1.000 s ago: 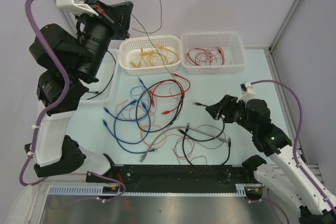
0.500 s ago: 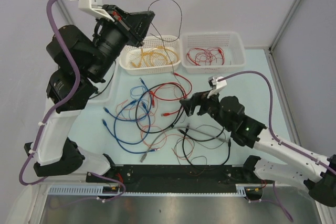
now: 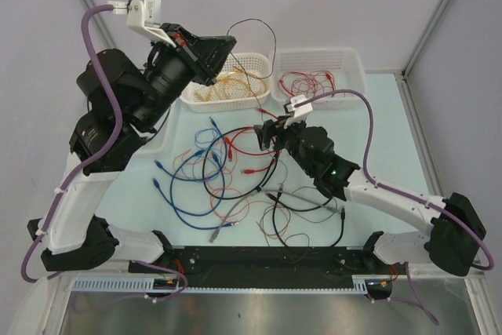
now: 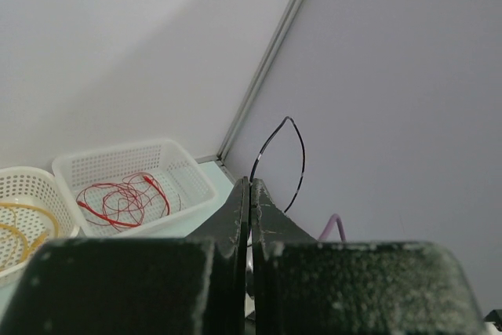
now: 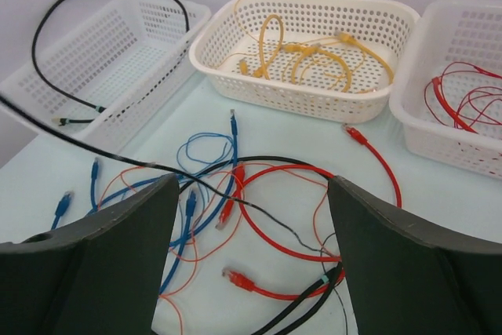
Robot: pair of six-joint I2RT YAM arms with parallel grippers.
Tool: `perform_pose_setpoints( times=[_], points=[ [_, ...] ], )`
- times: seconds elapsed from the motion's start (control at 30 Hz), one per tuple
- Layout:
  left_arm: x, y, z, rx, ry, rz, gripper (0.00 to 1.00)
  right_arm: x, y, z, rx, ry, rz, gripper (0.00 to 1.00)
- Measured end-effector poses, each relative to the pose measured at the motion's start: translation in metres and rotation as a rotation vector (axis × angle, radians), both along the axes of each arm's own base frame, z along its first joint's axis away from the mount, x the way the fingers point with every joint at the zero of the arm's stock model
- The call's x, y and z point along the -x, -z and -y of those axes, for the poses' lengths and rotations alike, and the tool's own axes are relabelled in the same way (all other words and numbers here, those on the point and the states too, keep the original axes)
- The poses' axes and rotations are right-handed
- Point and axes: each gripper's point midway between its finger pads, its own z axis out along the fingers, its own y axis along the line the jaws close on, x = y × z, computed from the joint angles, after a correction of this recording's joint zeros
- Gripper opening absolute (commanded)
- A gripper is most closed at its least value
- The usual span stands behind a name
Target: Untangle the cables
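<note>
Black wire [image 4: 303, 158] pinched in raised left claw [image 4: 249, 186] | right claw [image 5: 251, 194] released, low over cables [image 3: 227, 166]

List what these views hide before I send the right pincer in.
- Top view: part of a black cable hidden beneath the right arm.
- Left wrist view: lower run of the black wire hidden behind the shut left pincer.
- Top view: crossings in the cable pile too thin to order.

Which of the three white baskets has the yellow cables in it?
The middle basket: yellow cables lie inside it. The left basket holds a black cable end, the right basket thin red wires.
</note>
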Motion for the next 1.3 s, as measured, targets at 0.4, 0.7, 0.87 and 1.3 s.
perform_pose_setpoints(
  times=[0.4, 0.7, 0.87, 1.3],
  points=[
    [0.009, 0.006, -0.018, 0.017, -0.027, 0.003, 0.00, -0.041, 0.008, 0.018, -0.024, 0.079, -0.059, 0.00],
    [0.004, 0.073, -0.046, 0.008, -0.151, -0.043, 0.00, -0.004, -0.166, 0.055, -0.220, 0.062, 0.112, 0.00],
    [-0.007, 0.126, -0.043, -0.030, -0.189, -0.082, 0.04, 0.047, -0.276, 0.082, -0.376, 0.002, 0.224, 0.00],
    [-0.024, 0.243, -0.003, -0.145, -0.122, -0.217, 0.71, 0.067, -0.261, 0.076, -0.319, -0.055, 0.092, 0.00]
  ],
)
